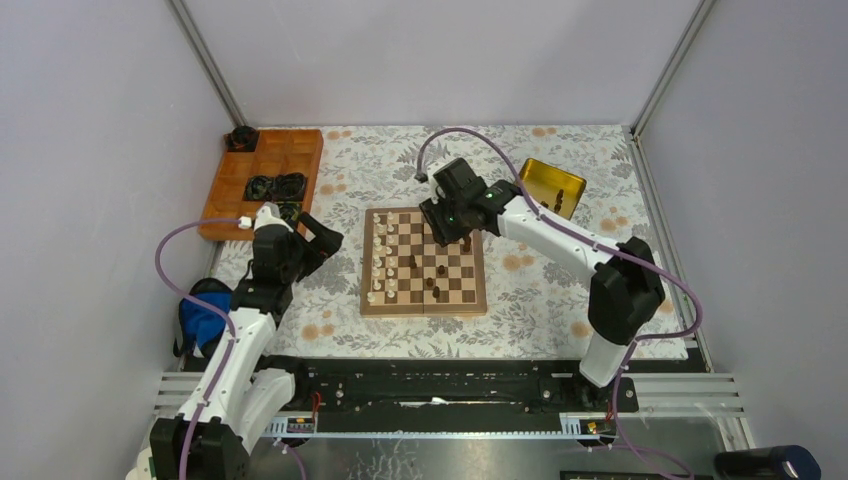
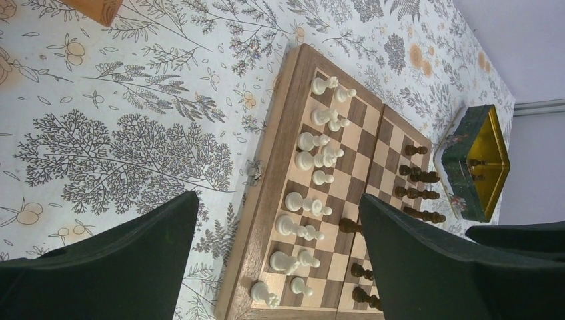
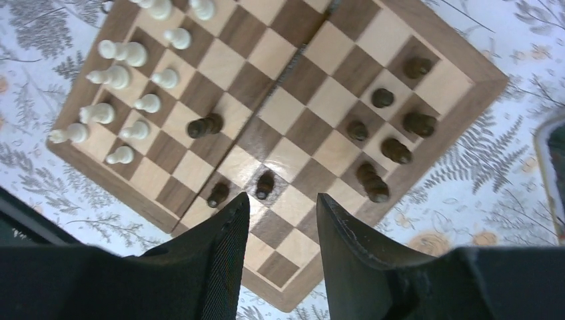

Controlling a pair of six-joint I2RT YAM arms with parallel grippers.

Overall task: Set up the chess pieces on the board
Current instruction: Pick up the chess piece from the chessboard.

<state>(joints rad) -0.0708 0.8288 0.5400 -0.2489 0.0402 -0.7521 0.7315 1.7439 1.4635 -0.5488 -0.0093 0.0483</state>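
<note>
The wooden board [image 1: 423, 309] lies mid-table. Cream chess pieces [image 1: 383, 262] fill its two left columns; dark chess pieces [image 1: 432, 285] stand scattered over the middle and right. My right gripper [image 1: 448, 236] hovers over the board's far right part. In the right wrist view it [image 3: 283, 203] is open with nothing between the fingers, above bare squares of the board [image 3: 333, 100], with a dark piece [image 3: 265, 185] just beyond the tips. My left gripper [image 1: 318, 240] hangs wide open left of the board. In its wrist view it [image 2: 278, 200] frames the board's border [image 2: 274, 133] and cream pieces [image 2: 306, 141].
An orange tray [image 1: 262, 182] with black ring-shaped items sits at the far left. A gold tray [image 1: 552, 186] holding a few dark pieces stands far right of the board and shows as the gold tray [image 2: 490, 160] in the left wrist view. A floral cloth covers the table.
</note>
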